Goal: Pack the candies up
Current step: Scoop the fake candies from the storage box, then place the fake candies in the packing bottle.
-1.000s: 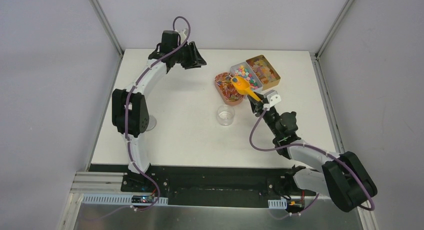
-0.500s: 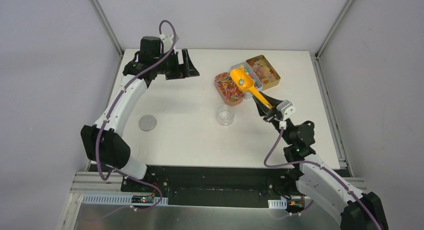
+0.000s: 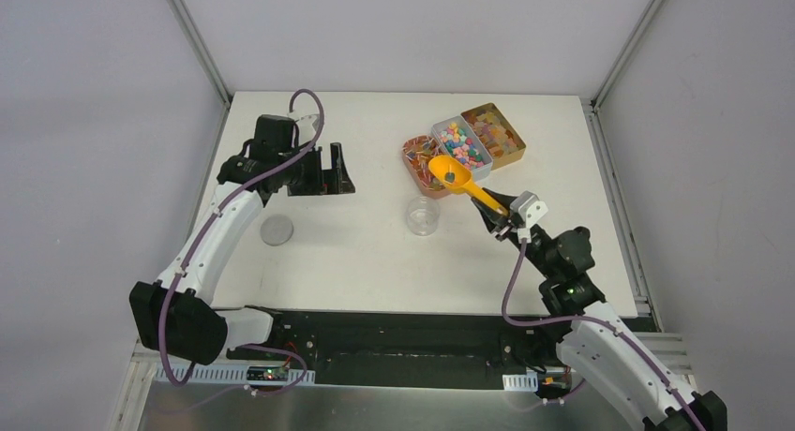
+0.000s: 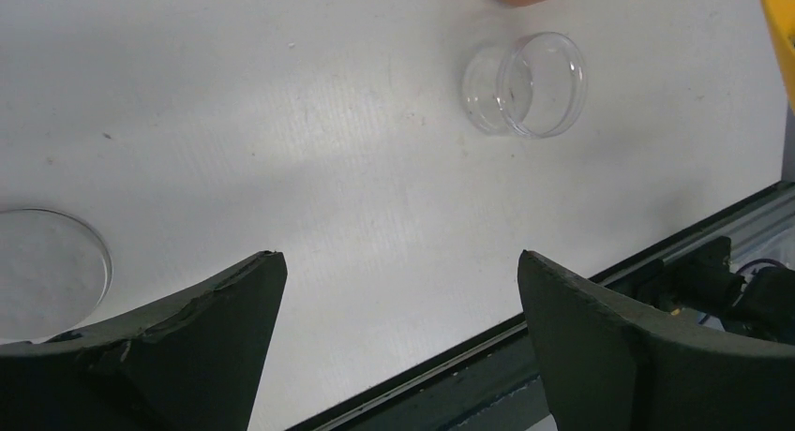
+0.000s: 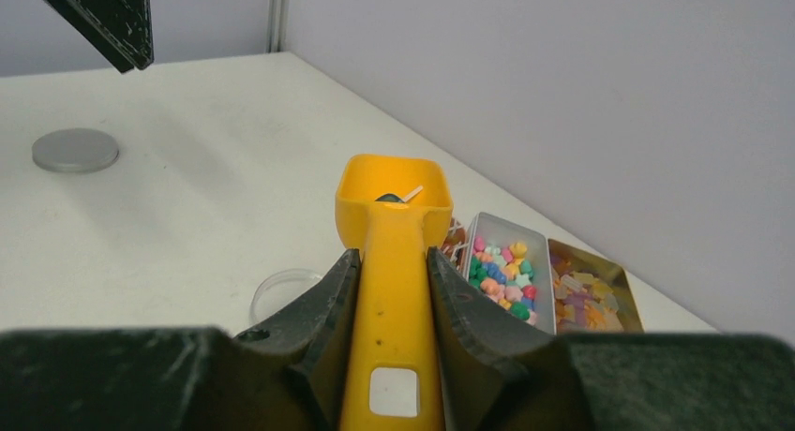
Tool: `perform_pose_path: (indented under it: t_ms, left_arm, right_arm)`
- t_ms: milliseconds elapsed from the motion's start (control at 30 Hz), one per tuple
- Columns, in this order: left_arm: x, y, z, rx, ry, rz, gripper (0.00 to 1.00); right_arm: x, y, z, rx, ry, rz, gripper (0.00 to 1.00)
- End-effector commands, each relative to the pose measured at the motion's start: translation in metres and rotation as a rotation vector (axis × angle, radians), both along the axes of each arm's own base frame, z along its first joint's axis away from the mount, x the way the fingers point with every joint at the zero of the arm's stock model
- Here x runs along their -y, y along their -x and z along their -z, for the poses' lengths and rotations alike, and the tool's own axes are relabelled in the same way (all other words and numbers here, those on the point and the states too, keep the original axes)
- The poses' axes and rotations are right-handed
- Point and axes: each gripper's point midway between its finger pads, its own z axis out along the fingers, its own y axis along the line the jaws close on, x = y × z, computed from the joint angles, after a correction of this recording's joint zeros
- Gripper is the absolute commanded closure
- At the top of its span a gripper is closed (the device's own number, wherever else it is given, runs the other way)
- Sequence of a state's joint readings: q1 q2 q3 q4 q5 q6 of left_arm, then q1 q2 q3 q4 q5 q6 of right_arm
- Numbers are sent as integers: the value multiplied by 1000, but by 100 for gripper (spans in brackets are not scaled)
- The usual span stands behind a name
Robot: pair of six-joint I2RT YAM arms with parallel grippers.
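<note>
Backed off from the middle tin (image 3: 434, 127), the orange scoop (image 3: 452, 174) pinched in the right claw (image 5: 394, 262) hangs near the clear jar (image 3: 423, 215), candies (image 3: 459, 141) lying in that tin, while the left claw (image 4: 398, 258) has spread wide over the surface (image 3: 356, 253).

Heads up: ahead of your right claw (image 5: 392, 260), its left finger covers part of the clear round plastic jar (image 5: 279, 292) and the orange plastic scoop it holds covers nearly all of the round copper-coloured tin (image 5: 457, 236). What's in the scoop's bowl is too small to call. Beyond your left claw (image 4: 398, 262), the top edge clips that tin, and the grey round lid (image 4: 47, 267) runs off the left edge, partly behind a finger (image 4: 169, 356).
</note>
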State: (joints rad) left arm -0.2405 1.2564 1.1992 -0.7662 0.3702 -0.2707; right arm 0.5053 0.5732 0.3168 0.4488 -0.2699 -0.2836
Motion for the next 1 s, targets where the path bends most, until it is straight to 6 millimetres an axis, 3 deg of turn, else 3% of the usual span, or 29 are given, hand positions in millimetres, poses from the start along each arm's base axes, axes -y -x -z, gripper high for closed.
perform_pose_path:
  t_ms: [0,233,600,967]
  left_arm:
    - [-24,1,-7,106,-99,-47,1]
    - [-33,6,-8,139,-130,-68,1]
    - [-33,13,-17,183,-118,-60,1]
    - [-36,14,-21,201,-126,-70,1]
  right_arm:
    - [-8,13,2,-37,73,-46,100]
    - [-18,26,17,-136,165,-101,100]
    - [-20,23,45,-250,272,-64,100]
    - [-18,15,49,-321,339,-25,100]
